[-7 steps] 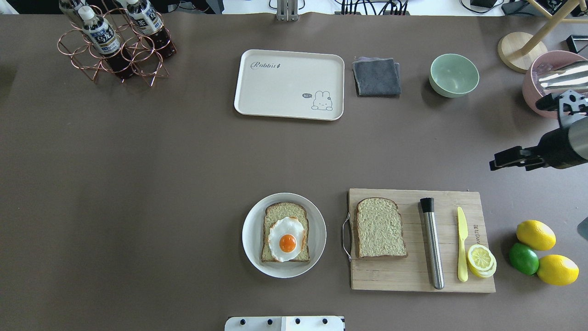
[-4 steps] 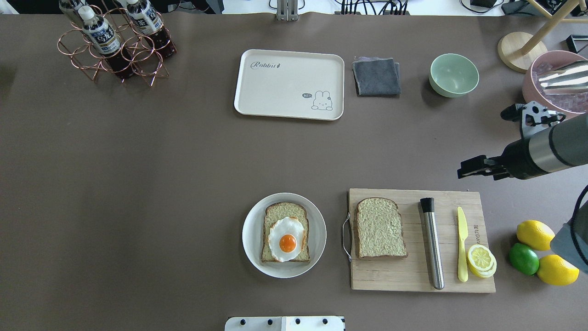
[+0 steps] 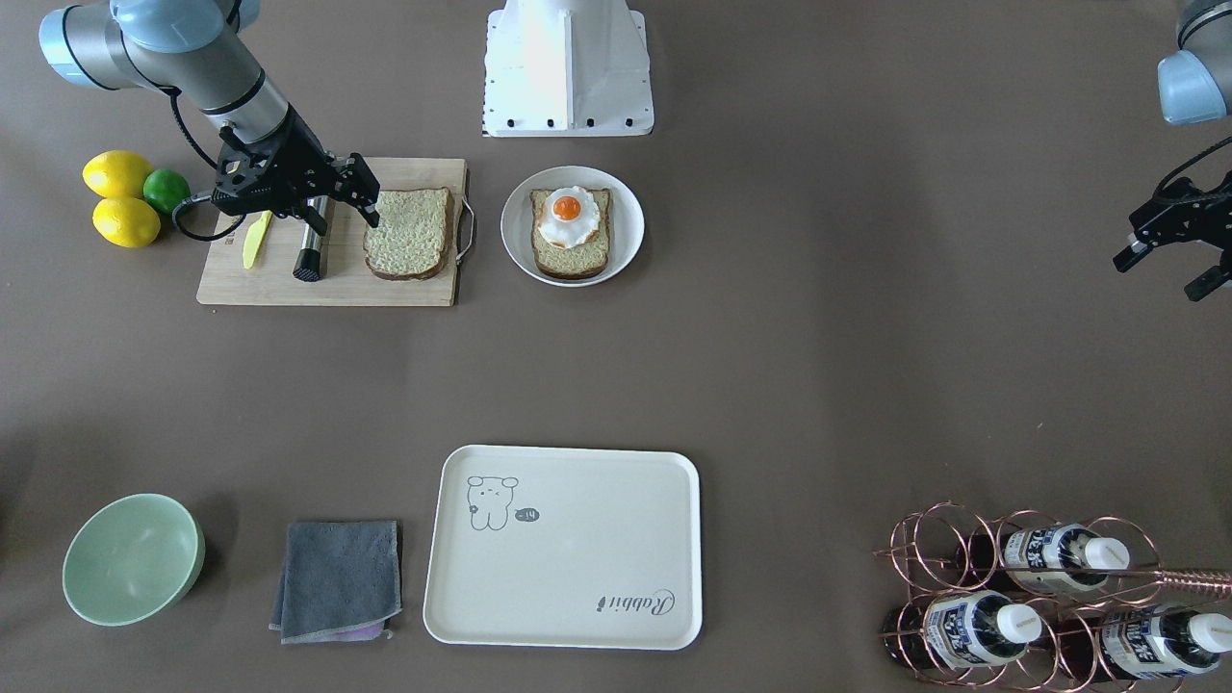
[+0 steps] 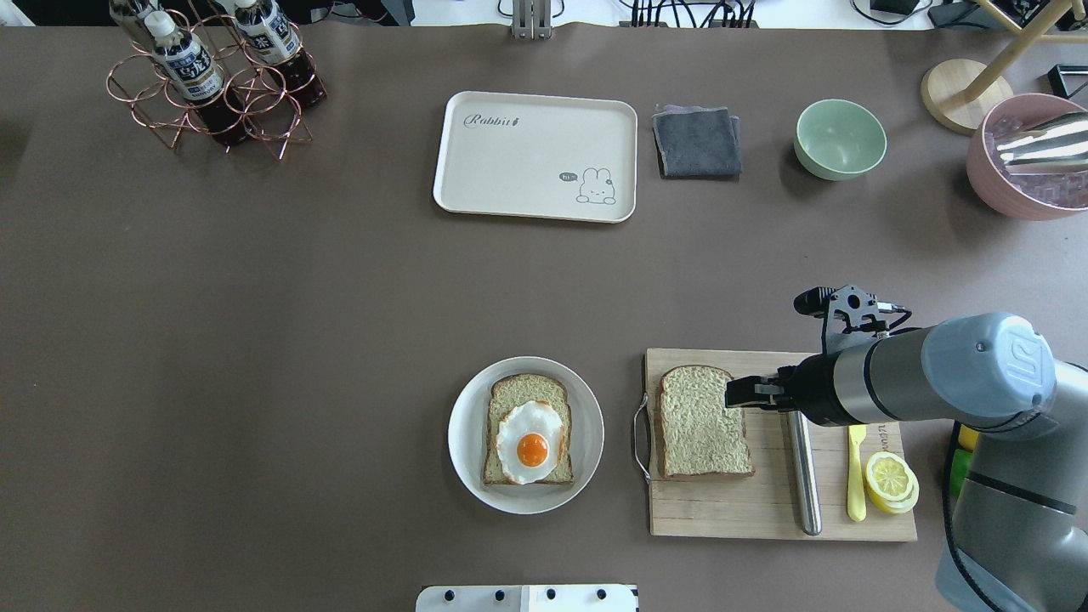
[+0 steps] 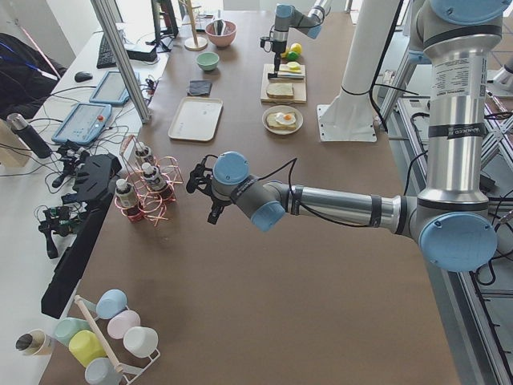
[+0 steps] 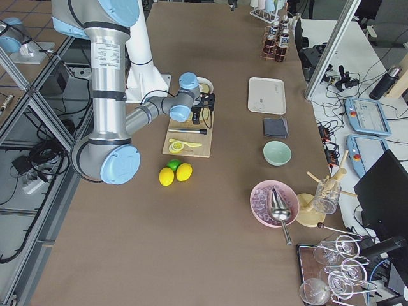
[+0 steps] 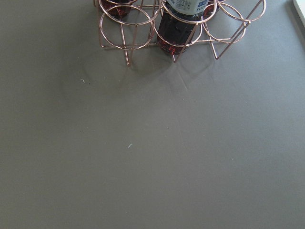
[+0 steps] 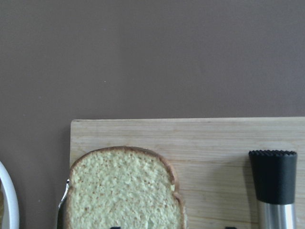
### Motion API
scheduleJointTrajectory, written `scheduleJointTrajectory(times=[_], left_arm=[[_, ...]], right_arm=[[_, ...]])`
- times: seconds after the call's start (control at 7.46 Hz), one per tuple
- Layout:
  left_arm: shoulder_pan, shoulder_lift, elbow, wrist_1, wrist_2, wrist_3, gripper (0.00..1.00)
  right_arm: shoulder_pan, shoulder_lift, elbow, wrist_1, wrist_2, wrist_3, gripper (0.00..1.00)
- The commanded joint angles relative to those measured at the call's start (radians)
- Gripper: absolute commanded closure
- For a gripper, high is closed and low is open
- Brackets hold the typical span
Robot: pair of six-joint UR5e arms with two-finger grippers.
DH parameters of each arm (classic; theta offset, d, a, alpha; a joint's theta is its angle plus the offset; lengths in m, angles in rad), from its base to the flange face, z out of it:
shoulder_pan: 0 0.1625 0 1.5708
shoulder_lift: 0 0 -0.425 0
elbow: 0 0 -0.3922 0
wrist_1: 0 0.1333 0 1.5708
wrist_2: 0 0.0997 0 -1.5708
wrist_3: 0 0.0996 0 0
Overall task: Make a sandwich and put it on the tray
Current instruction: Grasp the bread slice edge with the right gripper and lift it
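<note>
One bread slice (image 4: 704, 422) lies on the wooden cutting board (image 4: 765, 510); it also shows in the front view (image 3: 409, 233) and the right wrist view (image 8: 124, 191). The second slice (image 4: 510, 391), with the fried egg (image 4: 531, 442) on top, sits on a round white plate (image 4: 466, 425). The cream tray (image 4: 535, 157) lies bare at the far middle. My right gripper (image 4: 738, 394) is open and empty, above the board slice's right edge (image 3: 342, 214). My left gripper (image 3: 1169, 260) is open and empty, far off near the bottle rack.
On the board lie a steel muddler (image 4: 803, 476), a yellow knife (image 4: 855, 476) and lemon slices (image 4: 890, 480). Lemons and a lime (image 3: 125, 197) sit beside it. A grey cloth (image 4: 697, 142), green bowl (image 4: 840, 138), pink bowl (image 4: 1020, 170) and copper bottle rack (image 4: 212, 85) stand at the far side.
My right arm has swung in from the table's right edge, leftward and nearer, to over the cutting board beside the bread slice. The food and tray have not moved.
</note>
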Motion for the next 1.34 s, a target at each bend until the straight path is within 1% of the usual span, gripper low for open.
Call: scheduleJointTrajectory(times=[0.0, 0.27, 0.54, 0.67, 0.94, 1.07, 1.21], left_arm=[[0.0, -0.001, 0.004, 0.0, 0.0, 0.0, 0.02], [0.0, -0.001, 0.002, -0.001, 0.0, 0.002, 0.02], [0.0, 0.0, 0.002, -0.001, 0.0, 0.002, 0.02], [0.0, 0.0, 0.004, -0.001, 0.0, 0.002, 0.02], [0.0, 0.0, 0.004, -0.003, 0.0, 0.002, 0.02], [0.0, 0.0, 0.004, -0.003, 0.0, 0.003, 0.02], [0.0, 0.0, 0.004, -0.003, 0.0, 0.003, 0.02]], right_arm=[[-0.076, -0.002, -0.014, 0.033, -0.083, 0.036, 0.28], [-0.083, -0.009, -0.019, 0.05, -0.09, 0.042, 0.39], [-0.092, -0.01, -0.054, 0.101, -0.111, 0.042, 0.39], [-0.095, -0.01, -0.059, 0.102, -0.114, 0.044, 0.4], [-0.095, -0.004, -0.059, 0.102, -0.116, 0.054, 0.46], [-0.095, -0.001, -0.059, 0.102, -0.117, 0.065, 0.59], [-0.098, 0.004, -0.057, 0.102, -0.126, 0.115, 0.77]])
